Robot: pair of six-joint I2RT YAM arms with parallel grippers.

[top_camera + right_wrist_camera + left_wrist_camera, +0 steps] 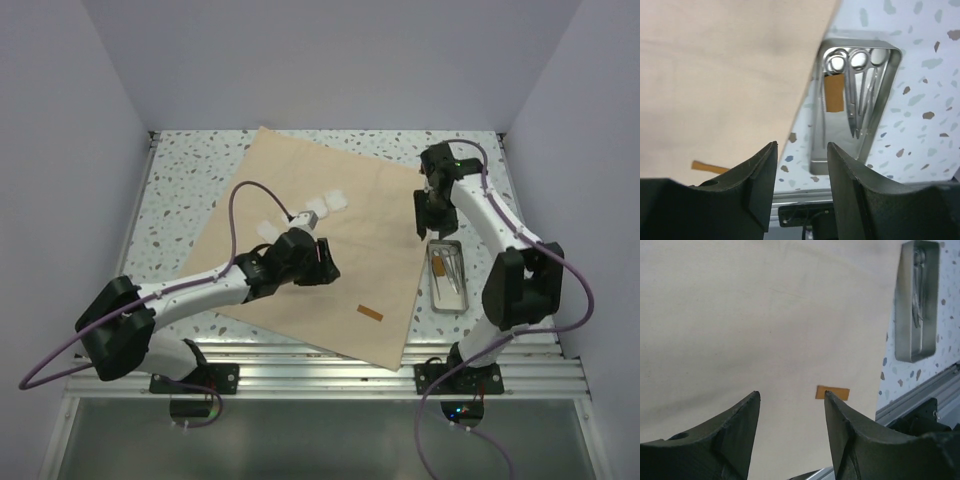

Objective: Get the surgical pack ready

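The surgical pack (370, 230) is a tan cloth lying spread flat as a wide sheet on the speckled table. My left gripper (325, 262) hovers over the cloth's middle, open, with nothing between its fingers; in the left wrist view (791, 394) only cloth (765, 315) and a small orange strip (832, 392) lie below it. My right gripper (432, 215) hangs by the cloth's right corner, above the far end of the metal tray (464, 290). It stands open and empty in the right wrist view (801, 145), beside the cloth edge (715, 75).
The silver tray (885, 100) holds steel instruments (860, 100) and an orange strip (834, 92). A second orange strip (370, 313) lies on the cloth near its front. White gauze squares (325, 205) sit on the cloth behind the left gripper. An aluminium rail (330, 375) edges the front.
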